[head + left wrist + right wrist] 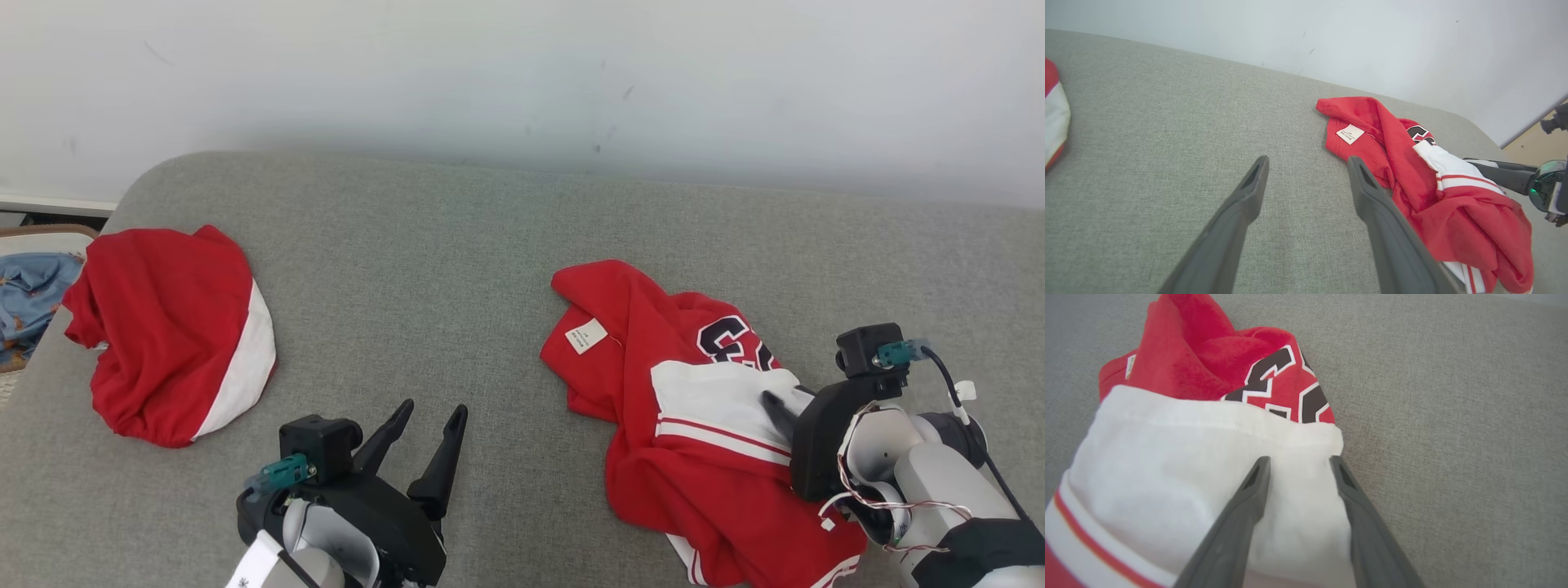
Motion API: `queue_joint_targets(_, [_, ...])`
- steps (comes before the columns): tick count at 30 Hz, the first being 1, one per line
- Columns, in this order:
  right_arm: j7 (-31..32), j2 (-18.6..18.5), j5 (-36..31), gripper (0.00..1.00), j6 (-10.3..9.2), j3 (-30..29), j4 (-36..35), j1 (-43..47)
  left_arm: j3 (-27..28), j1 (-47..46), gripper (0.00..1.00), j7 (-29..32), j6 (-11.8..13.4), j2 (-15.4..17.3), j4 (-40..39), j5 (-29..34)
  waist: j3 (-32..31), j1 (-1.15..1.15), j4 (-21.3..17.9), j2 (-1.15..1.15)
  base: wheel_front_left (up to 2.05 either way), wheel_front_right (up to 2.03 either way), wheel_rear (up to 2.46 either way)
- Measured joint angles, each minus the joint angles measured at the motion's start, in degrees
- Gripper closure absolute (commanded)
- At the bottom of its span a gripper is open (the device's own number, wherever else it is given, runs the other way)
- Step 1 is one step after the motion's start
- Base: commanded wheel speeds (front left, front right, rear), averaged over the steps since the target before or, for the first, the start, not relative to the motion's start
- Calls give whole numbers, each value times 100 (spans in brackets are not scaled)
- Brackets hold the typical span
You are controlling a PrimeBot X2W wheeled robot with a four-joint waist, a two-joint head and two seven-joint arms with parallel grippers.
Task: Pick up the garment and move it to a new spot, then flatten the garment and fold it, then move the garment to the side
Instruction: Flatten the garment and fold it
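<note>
The head camera looks down from above the near edge of the couch toward the wall at its far edge, taking in most of its width. The left wrist camera sits low over the middle, facing the far right corner. The right wrist camera hangs close above the red shirt, which all three views share.

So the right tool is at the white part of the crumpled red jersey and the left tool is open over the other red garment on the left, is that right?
Not quite. The head view shows the left tool open over bare grey cushion, apart from the other red garment. The right tool is at the white part of the jersey.
</note>
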Motion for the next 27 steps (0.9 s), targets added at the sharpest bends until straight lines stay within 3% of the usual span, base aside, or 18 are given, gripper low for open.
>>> queue_joint_targets(7, [-144, -8, -38, 100, 48, 58, 46, -220, 25, 76, 0, -37, 12, 13, -99, -21, 23, 0, 11, 0, 0, 0, 0])
queue_joint_targets(16, [-835, -99, -348, 100, 151, 249, -108, -989, 44, 73, 0, -36, 16, -145, -99, -93, 23, 0, 96, 0, 0, 0, 0])
queue_joint_targets(27, [-2026, 324, -666, 100, 250, 866, -534, -2538, 185, 123, 0, -92, 64, -19, -40, -111, -156, 0, 170, 0, 0, 0, 0])
